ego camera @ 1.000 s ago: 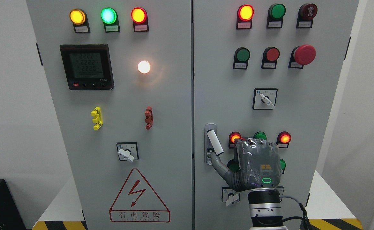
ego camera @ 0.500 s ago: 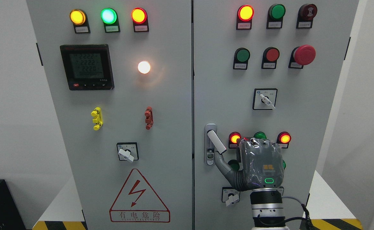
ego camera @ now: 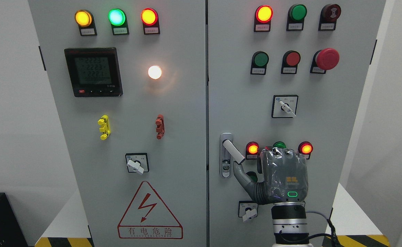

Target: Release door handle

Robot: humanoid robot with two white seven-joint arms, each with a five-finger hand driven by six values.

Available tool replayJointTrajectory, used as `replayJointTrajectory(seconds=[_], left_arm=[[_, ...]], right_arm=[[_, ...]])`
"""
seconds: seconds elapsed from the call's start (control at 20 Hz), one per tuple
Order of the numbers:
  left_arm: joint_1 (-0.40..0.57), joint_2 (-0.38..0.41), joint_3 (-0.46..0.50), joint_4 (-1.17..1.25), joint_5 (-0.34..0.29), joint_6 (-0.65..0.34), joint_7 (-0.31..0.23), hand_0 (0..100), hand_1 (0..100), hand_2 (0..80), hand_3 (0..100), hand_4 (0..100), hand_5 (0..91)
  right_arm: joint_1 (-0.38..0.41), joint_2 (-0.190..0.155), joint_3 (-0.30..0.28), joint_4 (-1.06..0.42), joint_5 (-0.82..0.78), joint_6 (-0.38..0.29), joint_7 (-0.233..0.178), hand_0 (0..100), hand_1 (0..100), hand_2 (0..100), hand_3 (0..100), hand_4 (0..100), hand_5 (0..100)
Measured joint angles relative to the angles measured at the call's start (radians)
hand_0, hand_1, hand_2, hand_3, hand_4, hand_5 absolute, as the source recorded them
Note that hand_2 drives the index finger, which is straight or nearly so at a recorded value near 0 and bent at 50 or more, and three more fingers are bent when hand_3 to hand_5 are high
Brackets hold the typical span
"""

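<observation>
The right hand rises from the bottom edge, its back to the camera, at about 4 o'clock from the door handle. Its thumb reaches up-left and ends just under the white lever's lower tip; whether it touches cannot be told, nor how the other digits are set. The lever tilts off its grey plate on the right cabinet door.
</observation>
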Motion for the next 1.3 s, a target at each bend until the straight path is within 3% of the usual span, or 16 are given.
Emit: replayJointTrajectory(seconds=[1.3], left_arm=[[0.000,0.000,0.000,0.000,0.000,0.000,0.000,0,0,2.2,10,1,0.0]], right_arm=[[-0.021,0.000,-0.026,-0.006,0.002,0.000,0.005,30,33,91,100,99,94]])
